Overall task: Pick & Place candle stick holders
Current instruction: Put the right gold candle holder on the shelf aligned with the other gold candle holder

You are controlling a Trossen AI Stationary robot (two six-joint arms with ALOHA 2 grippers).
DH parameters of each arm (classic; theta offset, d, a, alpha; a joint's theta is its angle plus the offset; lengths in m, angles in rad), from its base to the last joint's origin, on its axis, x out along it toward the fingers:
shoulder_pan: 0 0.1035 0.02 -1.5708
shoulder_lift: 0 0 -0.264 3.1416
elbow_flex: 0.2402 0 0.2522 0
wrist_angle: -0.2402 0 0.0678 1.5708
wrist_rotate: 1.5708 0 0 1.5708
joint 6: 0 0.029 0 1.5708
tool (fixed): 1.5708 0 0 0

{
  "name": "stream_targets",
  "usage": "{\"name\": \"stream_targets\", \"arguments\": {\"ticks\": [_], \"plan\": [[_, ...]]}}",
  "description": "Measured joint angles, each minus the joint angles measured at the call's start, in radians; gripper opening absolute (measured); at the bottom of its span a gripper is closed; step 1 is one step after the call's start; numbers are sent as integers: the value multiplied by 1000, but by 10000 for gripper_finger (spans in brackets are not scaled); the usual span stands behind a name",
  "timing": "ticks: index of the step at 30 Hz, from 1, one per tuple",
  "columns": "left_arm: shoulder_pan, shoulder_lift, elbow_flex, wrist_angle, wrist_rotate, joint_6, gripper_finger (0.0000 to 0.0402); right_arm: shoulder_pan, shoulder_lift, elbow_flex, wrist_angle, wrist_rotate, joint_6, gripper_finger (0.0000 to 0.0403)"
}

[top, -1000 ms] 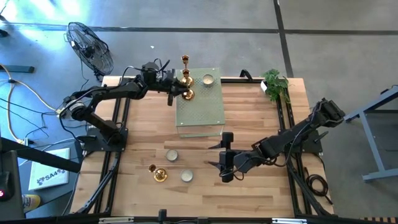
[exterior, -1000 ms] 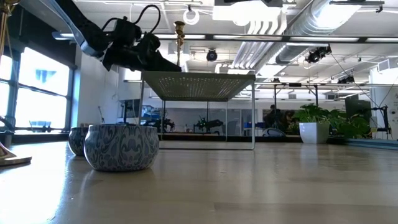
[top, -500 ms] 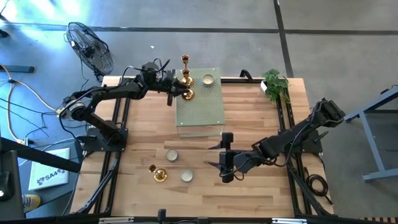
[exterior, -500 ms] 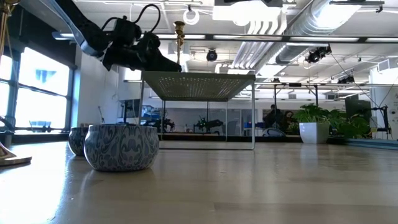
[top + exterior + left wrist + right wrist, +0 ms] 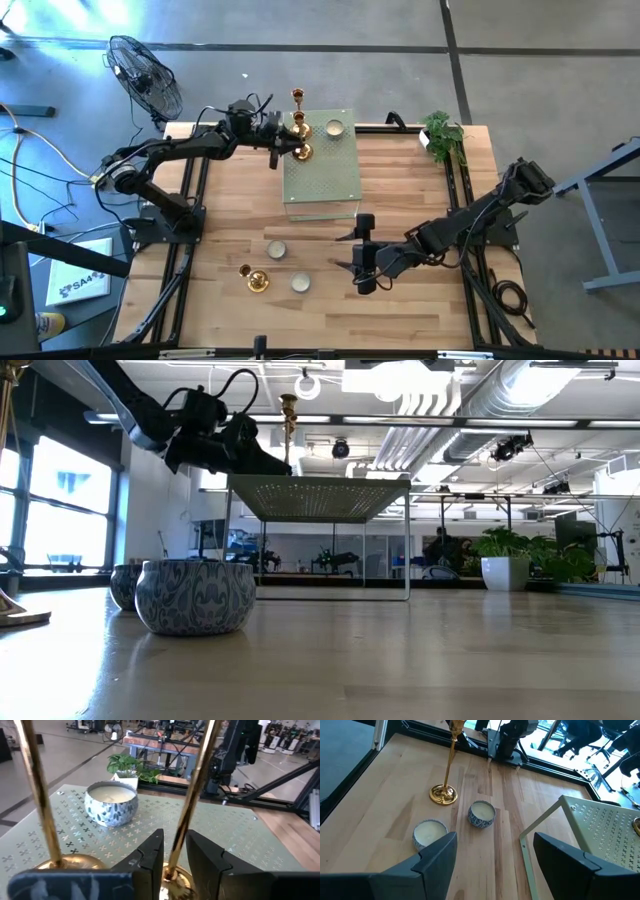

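Two gold candle stick holders stand on the far left corner of the pale green perforated slab [image 5: 322,175]. One [image 5: 192,795] is between the fingers of my left gripper [image 5: 174,837], which is slightly open around its stem; the other [image 5: 37,795] stands just beside it. A cream cup [image 5: 111,802] sits farther along the slab. On the wooden table near the front stand a third gold holder [image 5: 445,790] and two cups [image 5: 481,813] [image 5: 430,833]. My right gripper [image 5: 362,262] hovers open to their right, holding nothing. My left gripper has the gold holder's slim stem [image 5: 186,815] between its two parted fingers, low down, just above the round base [image 5: 176,879]. The fingers reach in nearly level from the table's left side and lie across the stem. The holder stands upright, and its base seems to rest on the slab.
The slab stands raised on thin legs [image 5: 408,550] above the table. A potted plant [image 5: 443,135] sits at the far right corner. Bare wood lies to the right of the slab and in front of it.
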Motion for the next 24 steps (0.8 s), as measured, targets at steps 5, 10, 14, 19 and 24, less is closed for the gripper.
{"name": "stream_targets", "arguments": {"ticks": [5, 10, 14, 19, 24], "plan": [[0, -17, 0, -19, -24, 1, 81, 0, 0, 0, 0, 0, 0, 259], [0, -39, -1, -54, -20, 1, 81, 0, 0, 0, 0, 1, 0, 259], [0, -56, -1, -80, -9, 0, 82, 0, 0, 0, 0, 2, 0, 259], [0, -87, -1, -153, -70, 0, 108, 0, 0, 0, 0, 3, 3, 259], [0, -126, -1, -197, -68, 0, 134, 0, 0, 0, 1, 1, 5, 259]]}}
